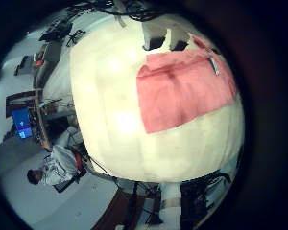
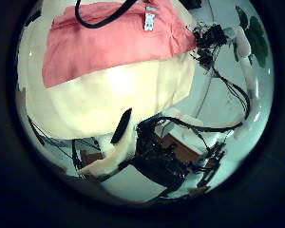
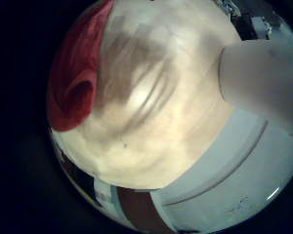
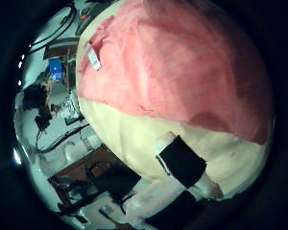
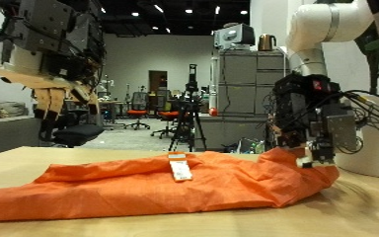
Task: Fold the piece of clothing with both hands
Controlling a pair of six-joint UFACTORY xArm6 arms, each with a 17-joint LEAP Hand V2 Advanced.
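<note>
A salmon-red garment [image 5: 177,186] lies spread lengthwise on the light wooden table [image 5: 335,212], a white tag [image 5: 181,170] on its upper layer. My right hand [image 5: 308,118] points down at the garment's end, where the cloth rises in a small peak between its fingertips. That cloth fills much of the right thumb side palm view [image 4: 173,67], and the same hand's little finger side shows a raised fold [image 3: 80,93]. My left hand [image 5: 51,59] hangs high above the garment's other end, fingers relaxed and holding nothing. From there the garment [image 1: 182,86] lies flat far below.
Bare tabletop [image 5: 19,158] lies behind the garment near my left hand. The table's rounded edge [image 1: 144,172] shows in the left palm views, with office chairs and a cabinet [image 5: 242,94] beyond it.
</note>
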